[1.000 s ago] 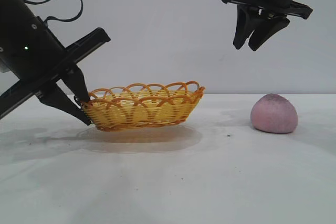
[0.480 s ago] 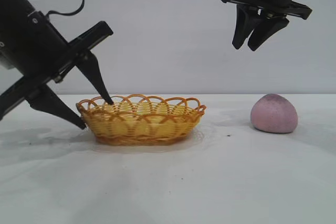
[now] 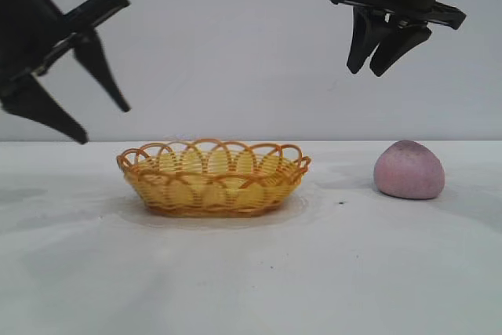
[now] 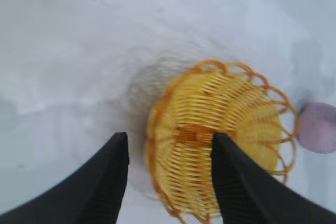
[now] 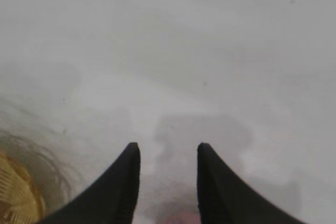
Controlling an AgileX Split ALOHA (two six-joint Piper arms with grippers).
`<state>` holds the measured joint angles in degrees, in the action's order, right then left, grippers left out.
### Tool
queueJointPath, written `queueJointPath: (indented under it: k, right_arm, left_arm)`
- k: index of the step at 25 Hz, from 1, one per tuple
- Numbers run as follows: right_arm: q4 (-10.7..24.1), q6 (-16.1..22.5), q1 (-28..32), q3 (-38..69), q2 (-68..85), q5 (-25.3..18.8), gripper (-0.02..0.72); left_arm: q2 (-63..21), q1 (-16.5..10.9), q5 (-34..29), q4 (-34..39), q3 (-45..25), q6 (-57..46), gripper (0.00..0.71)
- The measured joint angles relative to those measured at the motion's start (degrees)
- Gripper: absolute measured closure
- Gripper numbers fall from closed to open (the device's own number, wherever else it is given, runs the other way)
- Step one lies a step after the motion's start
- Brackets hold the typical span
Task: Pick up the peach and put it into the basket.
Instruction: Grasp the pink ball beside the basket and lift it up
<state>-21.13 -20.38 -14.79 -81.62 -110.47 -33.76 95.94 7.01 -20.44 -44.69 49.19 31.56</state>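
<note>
The left gripper [image 3: 106,123] hangs open, empty, above the basket [image 3: 213,178]; the right gripper [image 3: 369,70] hangs open, empty. The peach [image 3: 409,169] sits apart on the table [image 3: 251,272].

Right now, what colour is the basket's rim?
Orange-brown loops over yellow weave on the basket, clearest in the exterior view.

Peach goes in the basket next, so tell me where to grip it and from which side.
Grip the dusty pink, rounded, matte peach across its widest middle, coming straight down from above. It sits flat on the white table, domed with a slightly pointed top and bare space on both sides. The right tool hangs open above it, slightly basket-side.
</note>
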Motion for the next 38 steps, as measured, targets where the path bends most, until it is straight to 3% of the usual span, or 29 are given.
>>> queueJointPath:
  k: [4, 8, 10, 14, 18, 28, 34, 38]
  right_arm:
    - [-0.2, 0.0, 0.0, 0.0, 0.0, 0.0, 0.495]
    - [-0.3, 0.0, 0.0, 0.0, 0.0, -0.1, 0.495]
    - [-0.5, 0.0, 0.0, 0.0, 0.0, -0.4, 0.495]
    - [-0.9, 0.0, 0.0, 0.0, 0.0, -1.4, 0.495]
    - [-1.1, 0.0, 0.0, 0.0, 0.0, -1.6, 0.495]
    - [-1.2, -0.3, 0.0, 0.0, 0.0, -2.2, 0.495]
    - [-1.9, -1.0, 0.0, 0.0, 0.0, -2.5, 0.495]
    - [-1.9, -1.1, 0.0, 0.0, 0.0, -3.1, 0.495]
  left_arm:
    - [-0.1, 0.0, -2.0, 27.1, 2.1, -18.4, 0.391]
    - [-0.1, 0.0, -8.5, 56.3, 3.2, -37.7, 0.391]
    - [-0.7, -0.1, -10.5, 61.2, 3.5, -44.1, 0.391]
    - [-6.7, -0.2, -8.6, 55.8, 1.0, -43.2, 0.391]
    - [-20.0, -0.2, -8.7, 48.2, -6.0, -37.7, 0.391]
    - [-51.0, -0.2, -34.1, 44.2, -10.7, -30.4, 0.391]
    - [-63.6, -0.2, -41.3, 44.3, -12.0, -29.6, 0.391]
    - [-70.2, -0.2, -42.5, 44.2, -18.2, -29.5, 0.391]
